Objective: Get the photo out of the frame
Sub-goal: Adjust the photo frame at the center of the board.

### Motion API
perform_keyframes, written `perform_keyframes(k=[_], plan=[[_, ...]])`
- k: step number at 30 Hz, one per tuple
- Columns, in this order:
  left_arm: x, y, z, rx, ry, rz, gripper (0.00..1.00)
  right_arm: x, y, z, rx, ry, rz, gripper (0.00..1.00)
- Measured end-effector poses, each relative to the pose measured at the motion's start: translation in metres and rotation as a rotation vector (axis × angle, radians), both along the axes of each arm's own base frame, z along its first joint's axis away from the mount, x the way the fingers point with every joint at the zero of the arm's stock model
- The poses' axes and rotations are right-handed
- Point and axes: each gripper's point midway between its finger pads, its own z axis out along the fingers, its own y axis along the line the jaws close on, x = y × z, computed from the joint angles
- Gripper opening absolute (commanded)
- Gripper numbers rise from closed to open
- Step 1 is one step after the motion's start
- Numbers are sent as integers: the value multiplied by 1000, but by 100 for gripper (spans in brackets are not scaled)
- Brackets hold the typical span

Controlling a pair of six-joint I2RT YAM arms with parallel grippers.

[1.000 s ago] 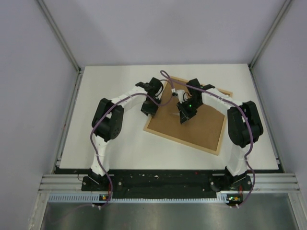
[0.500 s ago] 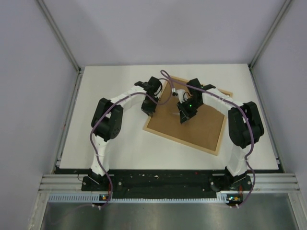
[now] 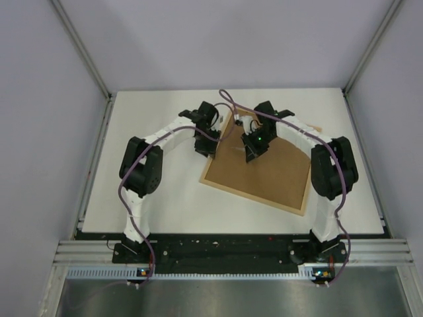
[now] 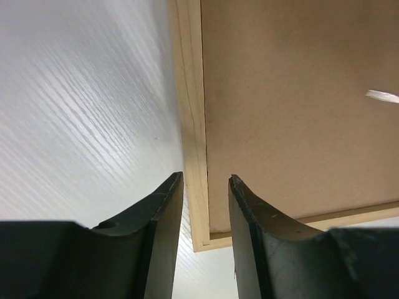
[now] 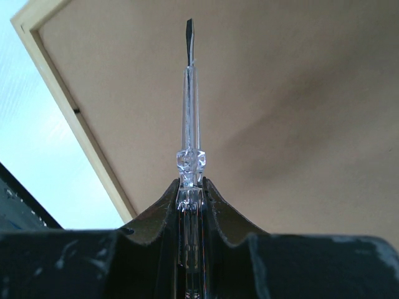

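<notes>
Light-wood rectangular picture frame point(image 3: 264, 175): pale blond wood rim; back panel plain matt brown fibreboard, no pattern.
Flat white table top point(image 3: 165, 198): white, with faint diagonal grey streaks at the left of the left wrist view.
Left gripper point(image 4: 204, 180): matt black fingers.
Right gripper point(image 5: 190, 182): black fingers, flecked with pale scuffs.
Clear plastic screwdriver point(image 5: 190, 112): transparent handle, dark steel flat tip.
Jointed robot arms point(image 3: 172, 129): white links, black joints.
Thin looping cables point(image 3: 125, 191): purple.

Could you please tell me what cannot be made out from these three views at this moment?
The photo: seen in no view; the frame lies back up and its brown board covers it.
The screwdriver tip: the right wrist view does not show whether it touches the board.
The frame's far edge: top view, partly hidden by the right arm.
The white sliver: left wrist view, blurred and cut by the right edge.
</notes>
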Motion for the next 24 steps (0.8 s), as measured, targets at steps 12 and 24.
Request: perform_keyframes(k=[12, 24], plan=[[84, 3, 50, -183, -167, 85, 42, 59, 23, -7, -5, -25, 4, 0], [68, -16, -12, -229, 3, 54, 29, 54, 20, -38, -51, 86, 5, 0]])
